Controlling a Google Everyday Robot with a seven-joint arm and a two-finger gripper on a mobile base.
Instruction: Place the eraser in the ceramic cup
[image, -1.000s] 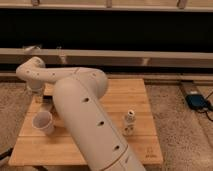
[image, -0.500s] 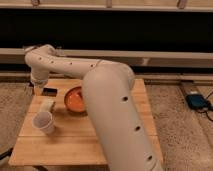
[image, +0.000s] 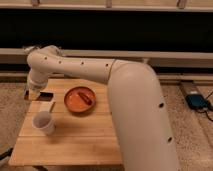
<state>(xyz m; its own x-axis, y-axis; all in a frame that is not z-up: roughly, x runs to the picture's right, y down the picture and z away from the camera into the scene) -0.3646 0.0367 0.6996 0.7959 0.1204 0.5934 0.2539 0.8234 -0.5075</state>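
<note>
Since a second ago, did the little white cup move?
No. The ceramic cup keeps its spot on the table, nearer than the orange bowl; the gripper hangs behind it.

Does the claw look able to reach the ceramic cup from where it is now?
Probably yes. The claw hangs over a far corner of the table, and the ceramic cup stands upright just in front of it with only a small white block between; the orange bowl sits off to the side.
</note>
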